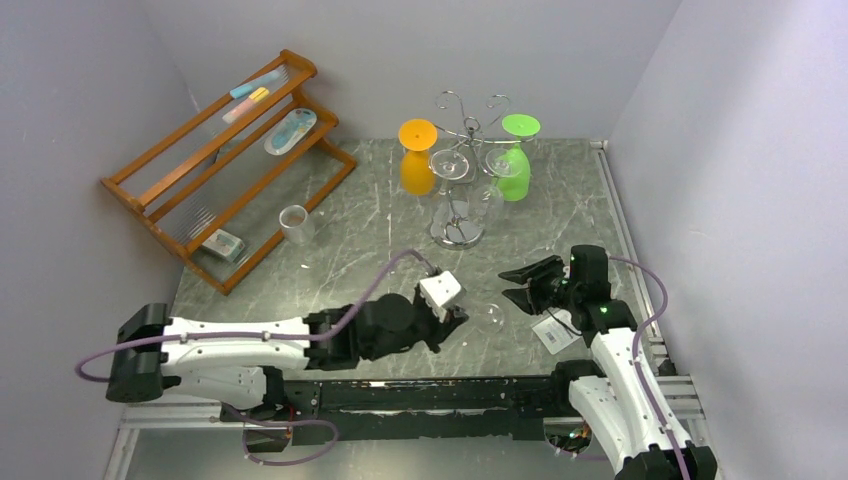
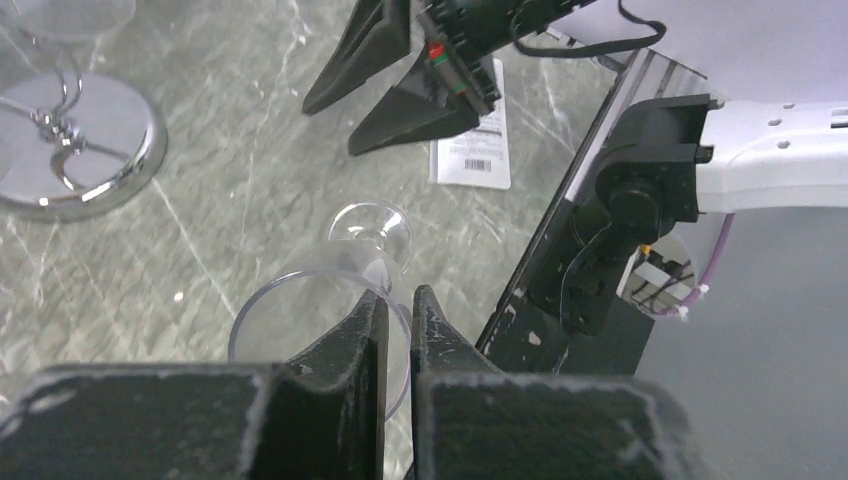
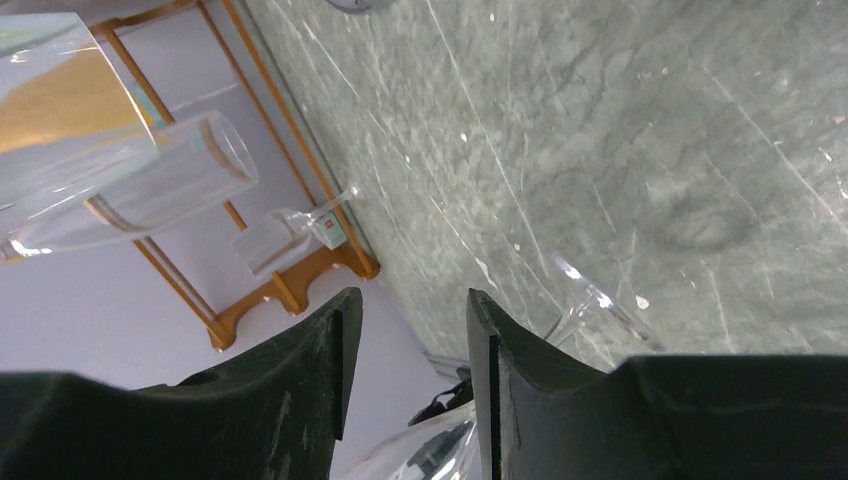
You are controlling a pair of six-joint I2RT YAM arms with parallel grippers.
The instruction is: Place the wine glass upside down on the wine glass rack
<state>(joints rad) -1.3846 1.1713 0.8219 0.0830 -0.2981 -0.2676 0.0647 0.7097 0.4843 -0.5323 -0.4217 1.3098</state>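
A clear wine glass [image 1: 488, 317] is held in the air above the grey marble table. My left gripper [image 1: 455, 315] is shut on its bowl rim. In the left wrist view one finger of the left gripper [image 2: 400, 295] is inside the bowl [image 2: 290, 310] and one outside, and the glass's foot [image 2: 370, 225] points away. My right gripper [image 1: 520, 285] is open and empty, just right of the glass. In the right wrist view the glass's stem [image 3: 600, 300] shows beside the right gripper [image 3: 410, 295]. The silver wire rack [image 1: 465, 130] stands at the back on its chrome base [image 2: 80, 140].
An orange glass [image 1: 417, 160], a green glass [image 1: 517, 165] and clear glasses hang upside down on the rack. A wooden tiered shelf [image 1: 225, 160] stands at the back left with a clear cup [image 1: 295, 223] in front. A barcode tag [image 1: 555, 335] lies near the right arm.
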